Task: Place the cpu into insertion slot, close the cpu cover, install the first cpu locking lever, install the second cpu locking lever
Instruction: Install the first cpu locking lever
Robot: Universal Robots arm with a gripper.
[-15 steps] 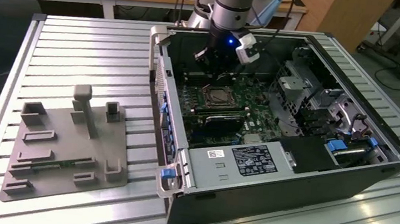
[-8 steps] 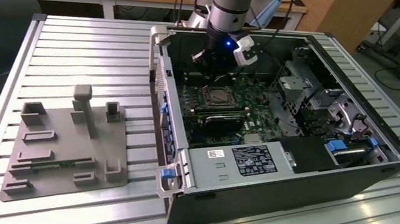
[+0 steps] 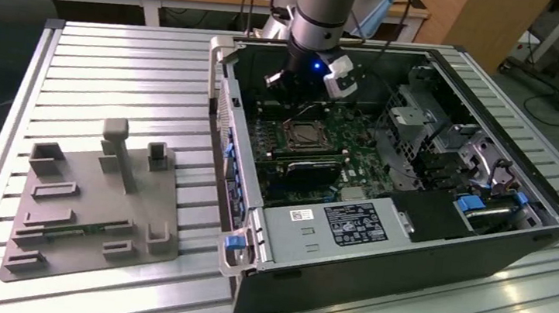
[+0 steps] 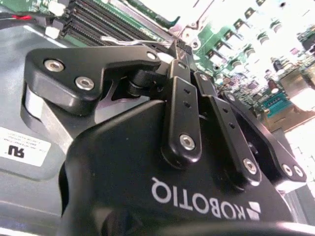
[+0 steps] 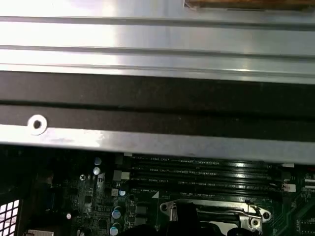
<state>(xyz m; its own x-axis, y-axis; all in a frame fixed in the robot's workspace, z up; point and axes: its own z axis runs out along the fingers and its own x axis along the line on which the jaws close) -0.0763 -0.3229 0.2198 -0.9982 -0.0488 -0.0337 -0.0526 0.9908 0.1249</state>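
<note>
Slatted metal table (image 3: 112, 61) is carrying an open computer case (image 3: 437, 243). Inside it, the insertion slot (image 3: 308, 136) is lying flat on the green board (image 3: 353, 156). The slot is square and silver-rimmed with a dark middle, its edges parallel to the case walls. The gripper (image 3: 297, 96) is hovering just above it. In the second wrist view its fingers (image 4: 182, 108) are sitting narrow, tips together. The first wrist view is showing long memory slots (image 5: 206, 172) running beside the socket.

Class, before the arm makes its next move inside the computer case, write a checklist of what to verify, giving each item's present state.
1. Computer case open, green circuit board exposed: ok.
2. End effector inside the case, close to the insertion slot: ok.
3. Cpu cover down over the slot: looks ok in the first wrist view.
4. Cpu seated beneath it: cannot tell.
5. Thin silvery lever beside the end effector latched: cannot tell.
</note>
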